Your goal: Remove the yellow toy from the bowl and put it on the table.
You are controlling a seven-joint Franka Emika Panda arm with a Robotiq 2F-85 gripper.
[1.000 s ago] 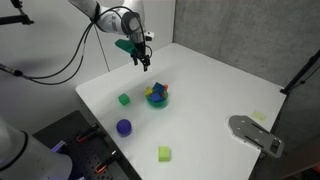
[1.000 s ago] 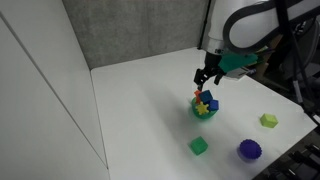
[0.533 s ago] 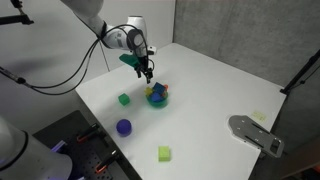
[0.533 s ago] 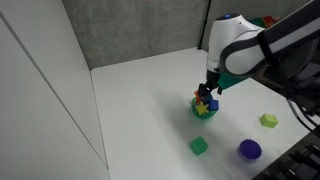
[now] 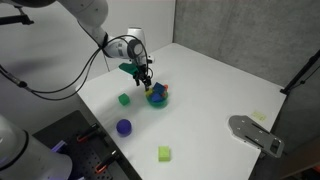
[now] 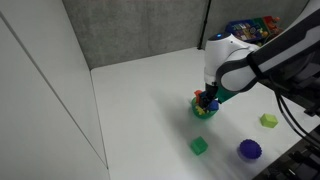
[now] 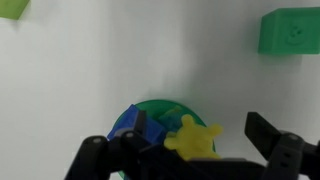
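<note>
The green bowl stands near the middle of the white table. In the wrist view the bowl holds a lumpy yellow toy beside a blue toy. My gripper is open, its two black fingers on either side of the bowl's contents, with the yellow toy between them. In both exterior views the gripper hangs right over the bowl, touching or nearly touching its contents.
A green cube, a purple ball and a yellow-green cube lie around the bowl. A grey device sits at the table's edge.
The gripper has come down and moved in from above and beside the bowl until it sits directly over the bowl's contents. The toys and cubes have not moved.
</note>
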